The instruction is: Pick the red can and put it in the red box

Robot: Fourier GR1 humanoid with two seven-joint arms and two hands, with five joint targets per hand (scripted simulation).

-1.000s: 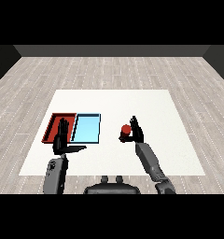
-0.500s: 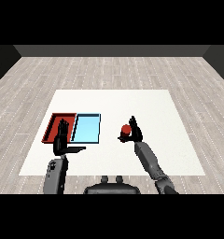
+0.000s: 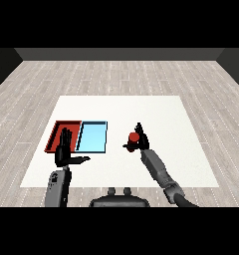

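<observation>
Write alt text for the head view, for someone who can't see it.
The robot's right hand is open beside a red can right of two trays on a white table. The red tray lies left of the light blue tray, and the open left hand is raised near the red tray's front edge.

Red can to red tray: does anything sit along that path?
Yes. The red can, beside the right hand, is right of both trays; the light blue tray lies between it and the red tray. The left hand overlaps the red tray's near edge.
</observation>
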